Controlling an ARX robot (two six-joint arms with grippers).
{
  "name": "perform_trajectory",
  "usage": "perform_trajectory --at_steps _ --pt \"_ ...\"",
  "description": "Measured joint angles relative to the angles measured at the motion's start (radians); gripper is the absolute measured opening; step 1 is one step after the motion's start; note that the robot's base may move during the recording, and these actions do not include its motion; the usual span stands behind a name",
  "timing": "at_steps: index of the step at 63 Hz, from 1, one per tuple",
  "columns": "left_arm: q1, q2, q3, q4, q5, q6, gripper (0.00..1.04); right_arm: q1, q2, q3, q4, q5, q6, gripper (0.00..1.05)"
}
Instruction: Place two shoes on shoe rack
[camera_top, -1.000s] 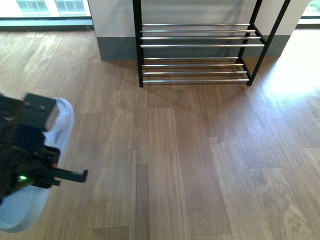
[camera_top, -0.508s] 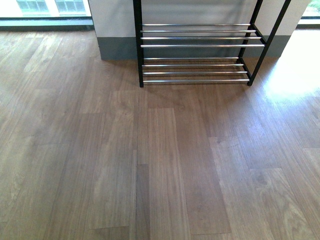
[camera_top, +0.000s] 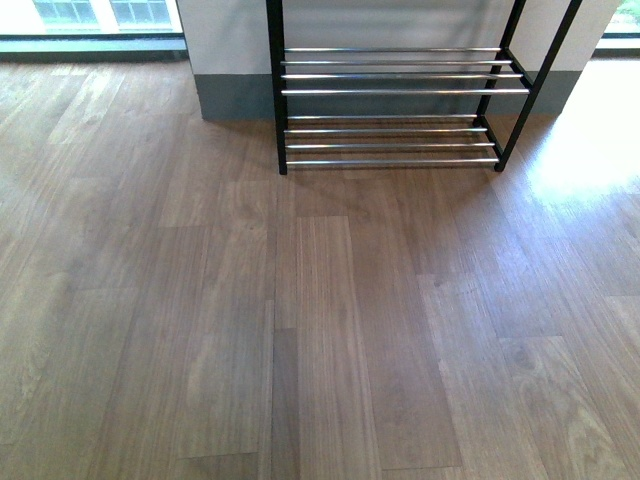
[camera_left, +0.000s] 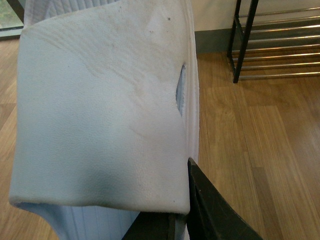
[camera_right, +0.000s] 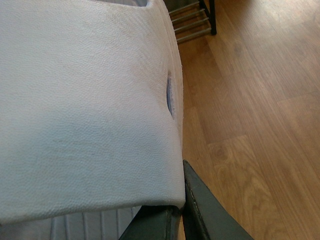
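The shoe rack (camera_top: 390, 90), black frame with chrome bars, stands against the far wall in the front view; no arm or shoe shows there. In the left wrist view a pale shoe (camera_left: 100, 110) fills most of the picture, and my left gripper (camera_left: 172, 220) is shut on its edge, both dark fingers (camera_left: 210, 210) showing. The rack's corner (camera_left: 245, 45) lies beyond it. In the right wrist view the other shoe (camera_right: 85, 110) fills the picture, my right gripper (camera_right: 175, 220) shut on it, with the rack's foot (camera_right: 192, 22) far off.
Wood plank floor (camera_top: 330, 320) stretches from me to the rack. A grey skirting wall (camera_top: 230, 95) runs behind the rack, with windows (camera_top: 90, 15) at the far left and bright sunlight on the floor at the right.
Earlier my left arm with its shoe showed at the lower left of the front view; it left that view and stays out of it now.
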Motion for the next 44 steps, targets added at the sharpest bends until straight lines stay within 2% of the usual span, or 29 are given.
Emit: perform_trajectory --at_steps 44 --pt "0.001 0.0 0.0 -0.002 -0.001 0.003 0.02 0.0 0.0 0.0 0.0 -0.001 0.0 0.01"
